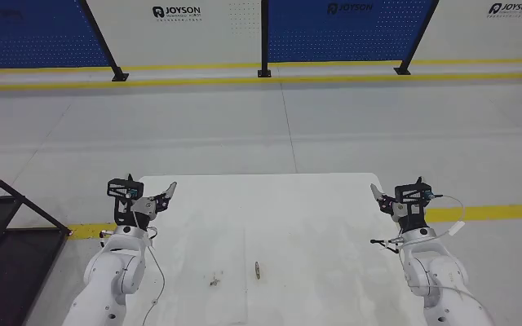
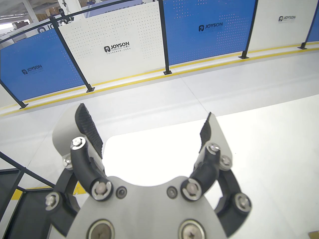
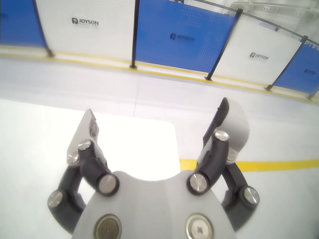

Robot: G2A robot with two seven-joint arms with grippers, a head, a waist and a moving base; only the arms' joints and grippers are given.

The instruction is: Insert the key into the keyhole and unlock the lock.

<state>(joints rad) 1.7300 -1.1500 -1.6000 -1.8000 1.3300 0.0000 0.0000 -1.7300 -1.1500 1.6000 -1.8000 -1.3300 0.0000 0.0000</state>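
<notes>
- The left gripper [image 1: 163, 196] [image 2: 145, 113] hangs over the far left corner of the white table [image 1: 326, 236]. Its pincer is spread wide with nothing between the ribbed pads [image 2: 88, 128].
- The right gripper [image 1: 380, 198] [image 3: 156, 106] hangs over the far right corner of the table, its pincer likewise wide apart and empty.
- Two small metal things lie on the near middle of the table, well apart from both grippers. One is a slim metal piece [image 1: 257, 270], lying roughly near-to-far. The other is an irregular metal piece [image 1: 214, 281], to its left and slightly nearer.
- They are too small to tell which is the key and which the lock. They lie near each other but apart.
- A black frame [image 1: 24, 216] stands left of the table.
- Blue and white fence panels [image 1: 342, 28] run behind a yellow floor line [image 1: 245, 81] on the far side.
</notes>
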